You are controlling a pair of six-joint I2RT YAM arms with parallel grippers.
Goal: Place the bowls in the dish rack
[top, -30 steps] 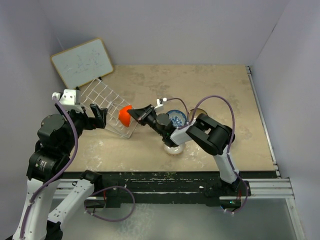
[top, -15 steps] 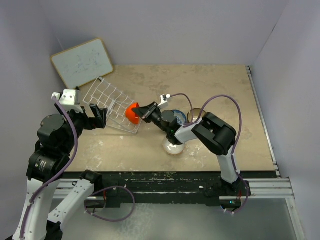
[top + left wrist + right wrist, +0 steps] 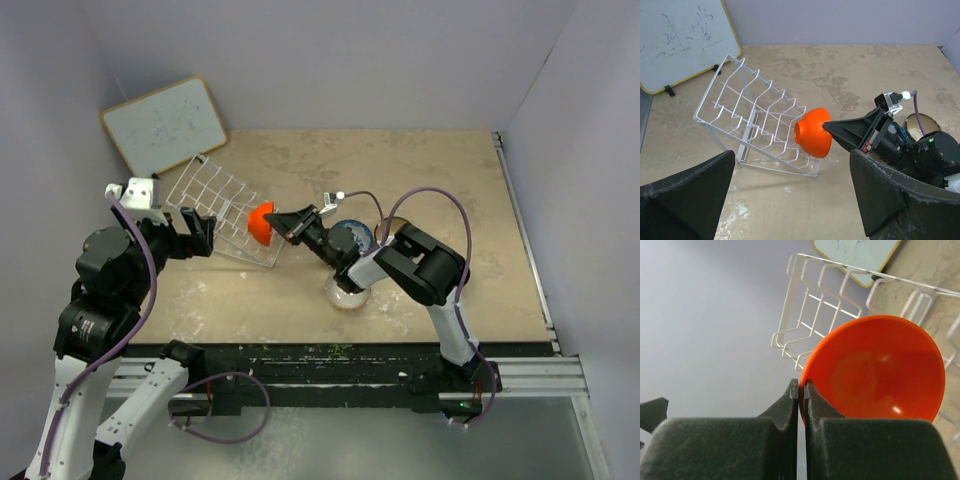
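Fingers [image 3: 785,405] of the right gripper [image 3: 801,389] were pinched tight on the rim of the orange-red bowl [image 3: 875,370], with only the bowl's thin edge between them. The wrist view looked straight into its glossy hollow.

Nearest the arm bases, the plain white bowl [image 3: 342,297] sat on the table [image 3: 440,170] under the right forearm. Just past it, toward 12 o'clock, the blue-and-white bowl [image 3: 354,238] stood mouth up. The tan bowl [image 3: 392,224] showed beside that at 3 o'clock, partly hidden by the arm.

From there the right arm stretched toward 9 o'clock, holding the orange-red bowl on edge. Its foot was turned to the dish rack [image 3: 222,205] and its mouth faced back toward the arm. The bowl hung at the rack's 4 o'clock corner; whether it touched the wires could not be told.

At 9 o'clock of the rack, the left gripper [image 3: 197,232] pointed toward 3 o'clock. Its fingers [image 3: 687,192] were spread wide with nothing held, just short of the rack.

The rack itself stood tilted, its near edge down on the table and its prongs slanting up. Beyond it, at 11 o'clock, the wood-framed whiteboard [image 3: 165,125] stood in the far-left corner.
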